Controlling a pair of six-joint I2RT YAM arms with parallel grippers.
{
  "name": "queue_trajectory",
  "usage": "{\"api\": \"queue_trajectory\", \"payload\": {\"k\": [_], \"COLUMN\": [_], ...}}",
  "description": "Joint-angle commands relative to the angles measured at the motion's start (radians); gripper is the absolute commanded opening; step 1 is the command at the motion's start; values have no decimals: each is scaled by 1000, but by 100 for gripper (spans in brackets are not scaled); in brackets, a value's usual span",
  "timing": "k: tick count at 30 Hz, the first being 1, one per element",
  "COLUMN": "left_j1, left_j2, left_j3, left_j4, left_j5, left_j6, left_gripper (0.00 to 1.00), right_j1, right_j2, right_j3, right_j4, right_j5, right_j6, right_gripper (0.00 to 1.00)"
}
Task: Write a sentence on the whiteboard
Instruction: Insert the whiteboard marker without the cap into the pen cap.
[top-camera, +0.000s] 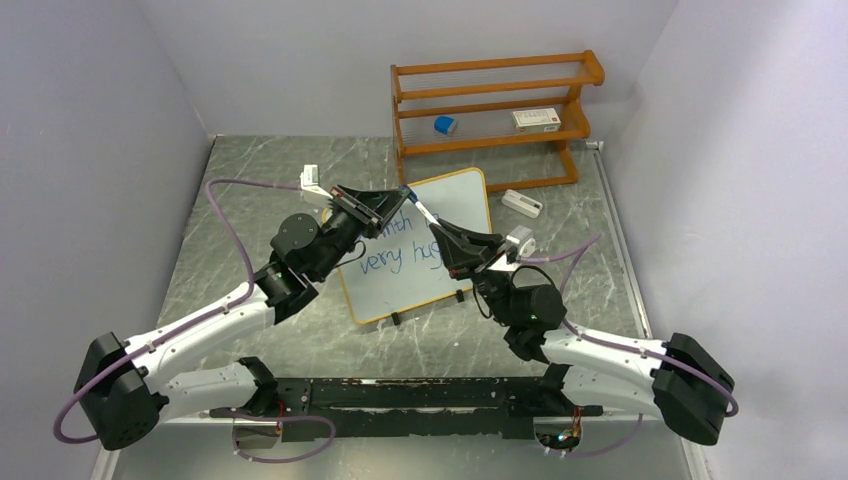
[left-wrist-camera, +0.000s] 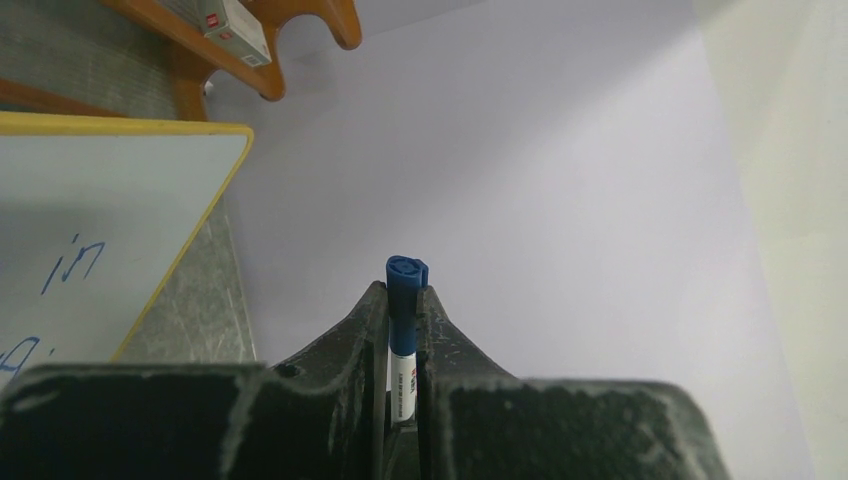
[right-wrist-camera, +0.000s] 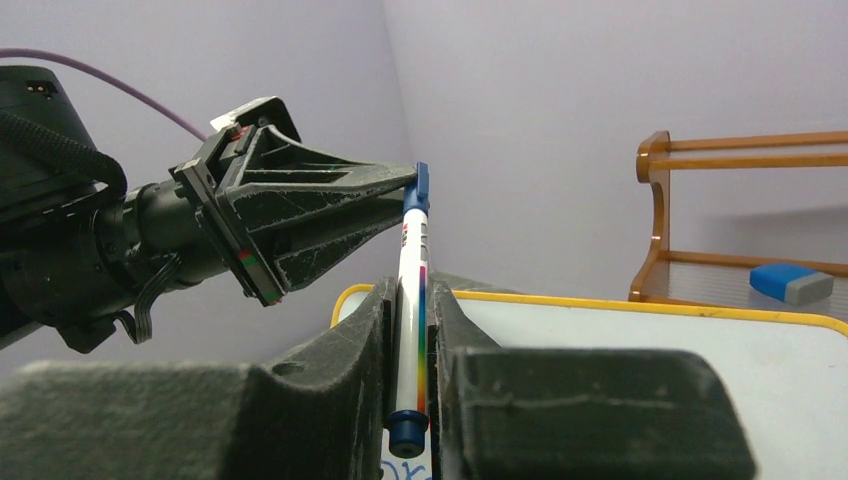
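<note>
Two grippers meet above the board. What does each one hold? (trainee)

My left gripper (left-wrist-camera: 403, 300) is pinched narrow on the blue cap (left-wrist-camera: 406, 272) of the marker (right-wrist-camera: 412, 250). My right gripper (right-wrist-camera: 410, 300) is clamped narrow on its white barrel. Both are raised over the far part of the whiteboard (top-camera: 415, 292). (operator)

Where does the board itself lie? (trainee)

It lies mid-tabletop (top-camera: 250, 190), between my two arms and just near and left of the wooden rack (top-camera: 495, 110), with its feet (top-camera: 398, 318) toward me. The sentence (top-camera: 400, 255), in blue, runs across its face and is partly hidden under my left arm. From above I cannot tell how steeply the board leans. (operator)

How would you expect it to handle? (trainee)

I judge it light, stiff and flat, with a slick face that offers my gripper no purchase. The ink would probably smear at a touch. On two small feet it would likely slide or tip under a sideways push. I would take it by the frame (top-camera: 489, 215) on the right edge, well clear of the writing, and lift rather than drag. The marker reads as slim, rigid and smooth. It is best held mid-barrel, as my right gripper has it, so that it cannot pivot. (operator)
</note>
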Motion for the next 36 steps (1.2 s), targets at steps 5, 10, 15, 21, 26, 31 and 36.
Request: {"api": "queue_trajectory", "payload": {"k": [5,10,15,21,26,31,36], "left_j1": [-9,-1,33,107,116,116,117], "left_j2": [-13,-39,-34,50,127,174,176], "left_j3": [7,45,62,110,117,105,97], "left_j4": [84,14,38,136,321,454,514], "left_j5": [71,82,160,362,485,530,532], "left_j6": [145,321,424,412,335,273,247], "left_gripper": [22,43,55,62,62,60,59], "right_j1": [4,1,1,1,2,1,1], "right_j2": [68,40,5,-35,-63,-70,-69], "right_j3": [4,-10,-27,-38,-41,-33,-37], "right_j4": [221,211,204,187,175,162,165], "right_j5": [59,65,55,34,23,8,9], "right_j6": [-17,12,50,96,129,149,157], "right_gripper": [0,0,0,0,0,0,0]}}
